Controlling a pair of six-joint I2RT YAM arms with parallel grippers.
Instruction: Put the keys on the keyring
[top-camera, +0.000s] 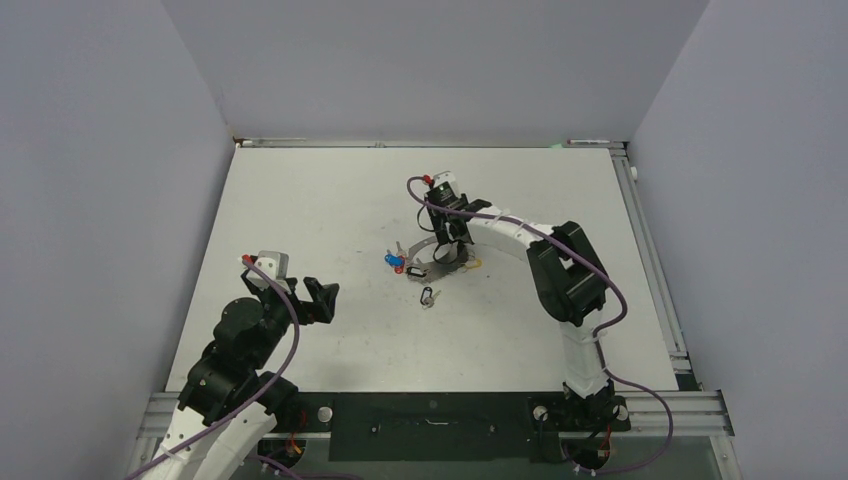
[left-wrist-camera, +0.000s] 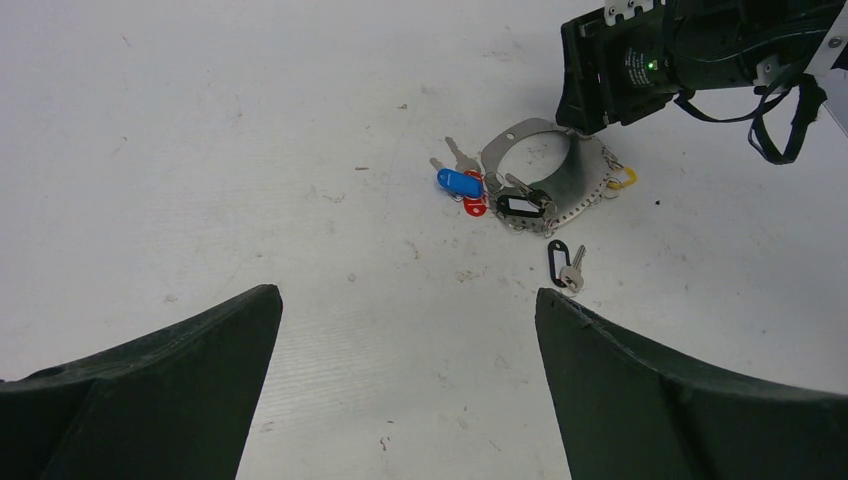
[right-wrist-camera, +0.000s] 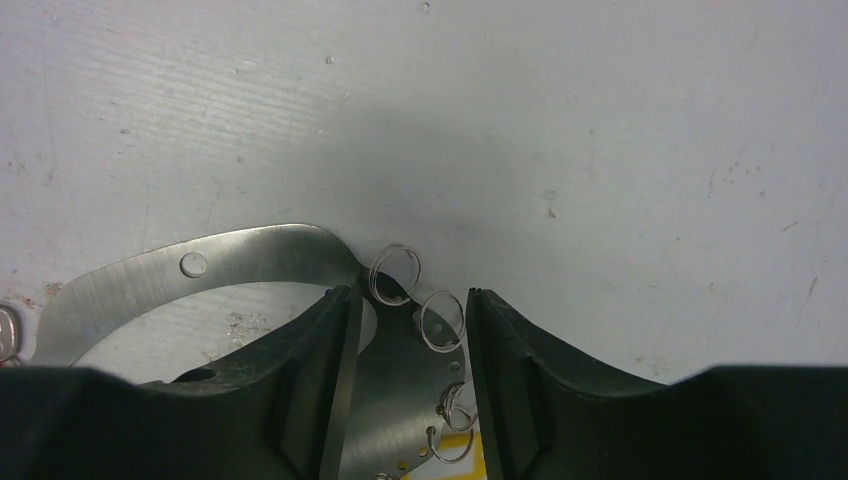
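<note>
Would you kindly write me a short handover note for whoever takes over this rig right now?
Left gripper: open, empty, hovering off to the side.
Right gripper: down at the keyring, jaws apart on either side of its band; no firm grip visible.
Blue key and red key lie against the keyring; whether they are threaded cannot be told.
Silver key lies apart, clearly not on.
Left to do: thread that key, check the others.
</note>
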